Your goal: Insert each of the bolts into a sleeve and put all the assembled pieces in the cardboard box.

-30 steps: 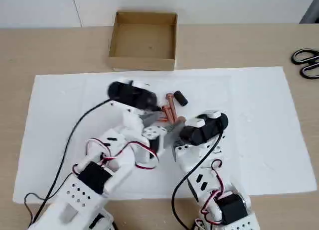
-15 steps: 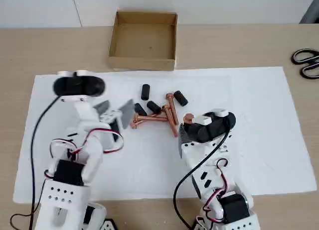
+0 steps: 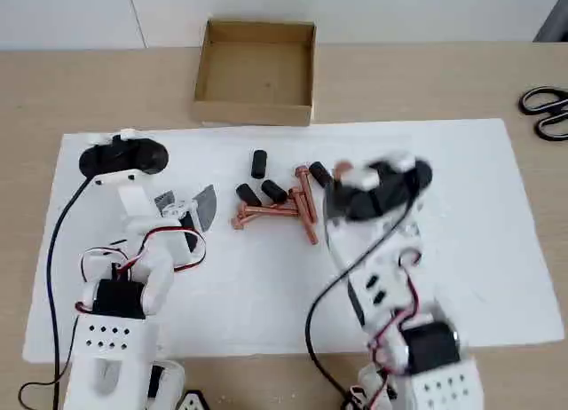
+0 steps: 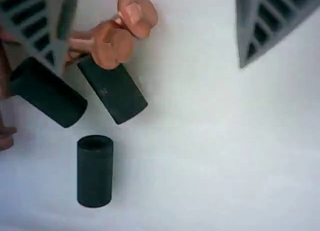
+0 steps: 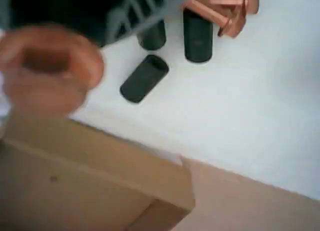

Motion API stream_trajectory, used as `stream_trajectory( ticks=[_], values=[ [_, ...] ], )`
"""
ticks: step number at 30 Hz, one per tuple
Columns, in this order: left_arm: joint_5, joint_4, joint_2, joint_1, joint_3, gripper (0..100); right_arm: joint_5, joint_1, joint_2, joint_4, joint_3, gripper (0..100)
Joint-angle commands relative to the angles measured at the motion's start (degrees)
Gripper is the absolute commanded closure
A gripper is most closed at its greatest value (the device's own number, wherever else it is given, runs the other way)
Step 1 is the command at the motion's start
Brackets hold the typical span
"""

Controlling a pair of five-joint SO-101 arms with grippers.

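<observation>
Several copper bolts lie in a pile on the white mat, with black sleeves around them. My right gripper is lifted just right of the pile and shut on a copper bolt. That bolt's head looms blurred in the right wrist view, above loose sleeves. My left gripper stands open and empty to the left of the pile. The left wrist view looks between my open left gripper at sleeves and bolt heads. The cardboard box stands behind the mat.
Scissors lie at the table's far right edge. The cardboard box's near wall borders the mat's back edge. The mat's right half is bare.
The two grippers were together over the pile; my left arm has swung out to the left with its gripper open. My right gripper has lifted and moved back with the bolt.
</observation>
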Motion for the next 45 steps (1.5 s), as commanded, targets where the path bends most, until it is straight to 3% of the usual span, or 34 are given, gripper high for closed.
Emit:
stream_trajectory(
  ticks=[1,12,21,38,45],
  values=[
    [-0.4,0.4,-0.1,-0.3,-0.2,79,0.6,0.4,18.9,-7.1,-15.4,99.5],
    [-0.4,0.5,-0.1,-0.5,1.5,79,0.6,1.5,71.5,-20.3,-55.7,99.5],
    [-0.4,0.4,-0.2,-0.6,5.2,79,0.6,3.3,101.8,-21.3,-85.8,99.5],
    [-0.4,0.4,0.0,-0.6,5.1,79,1.0,3.3,130.1,-21.1,-113.0,98.3],
    [-0.4,0.4,0.0,-0.6,5.1,79,1.0,3.2,131.9,-21.1,-113.8,82.3]
  ],
)
